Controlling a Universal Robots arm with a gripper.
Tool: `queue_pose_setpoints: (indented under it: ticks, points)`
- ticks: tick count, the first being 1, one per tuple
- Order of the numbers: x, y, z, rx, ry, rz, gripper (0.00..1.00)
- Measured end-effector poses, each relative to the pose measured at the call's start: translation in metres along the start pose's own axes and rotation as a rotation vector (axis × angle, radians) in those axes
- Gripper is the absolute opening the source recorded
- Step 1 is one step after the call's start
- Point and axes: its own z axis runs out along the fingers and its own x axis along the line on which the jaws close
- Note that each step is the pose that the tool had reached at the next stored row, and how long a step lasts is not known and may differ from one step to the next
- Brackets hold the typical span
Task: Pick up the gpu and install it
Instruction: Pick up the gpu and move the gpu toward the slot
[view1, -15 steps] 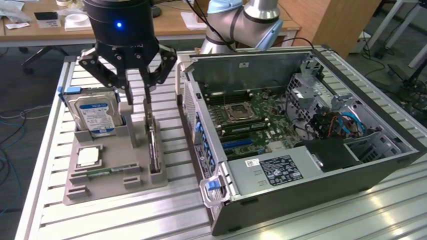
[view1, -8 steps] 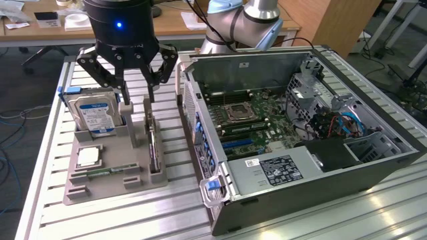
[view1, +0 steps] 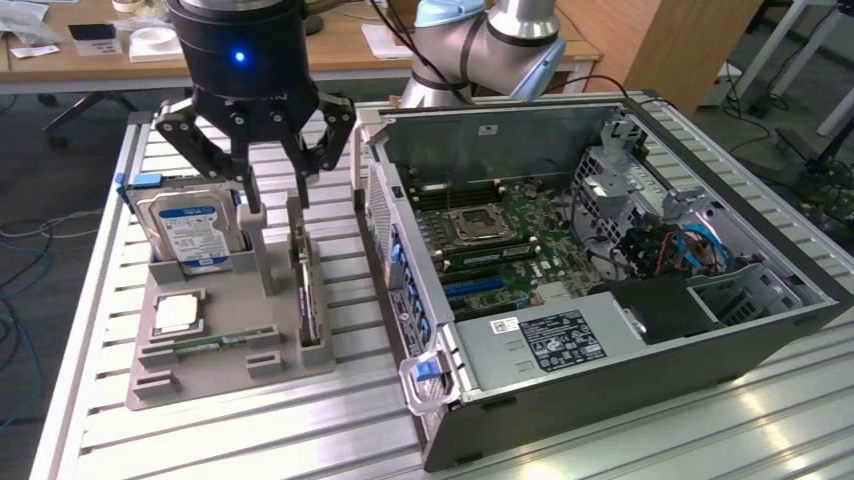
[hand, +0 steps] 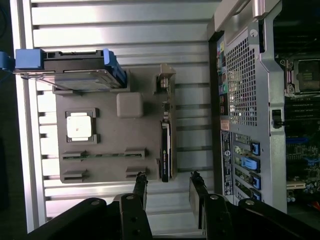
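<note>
The gpu (view1: 307, 295) stands on edge in a slot along the side of the grey holder tray (view1: 274, 300) nearest the open computer case (view1: 601, 270). In the wrist view the gpu (hand: 165, 150) is a thin dark strip with its silver bracket at one end. My gripper (view1: 276, 195) hangs just above the tray, over the gpu's near end. Its black fingers are spread open with nothing between them. In the wrist view my gripper (hand: 168, 179) straddles the line of the card, just off its end.
The tray (hand: 115, 140) also carries a hard drive (view1: 194, 225) with a blue-white label, a square processor (view1: 178, 312) and a memory stick (view1: 214, 345). The case lies open with its motherboard (view1: 501, 235) exposed. Everything rests on a slatted aluminium table (view1: 267, 430).
</note>
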Motion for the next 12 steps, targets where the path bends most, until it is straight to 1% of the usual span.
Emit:
queue_pose_setpoints:
  ticks: [6, 12]
  points:
    - [0.0001, -0.0002, 0.0041, 0.0000, 0.0000, 0.000, 0.47]
    - [0.0001, -0.0002, 0.0043, 0.0000, 0.0000, 0.000, 0.47]
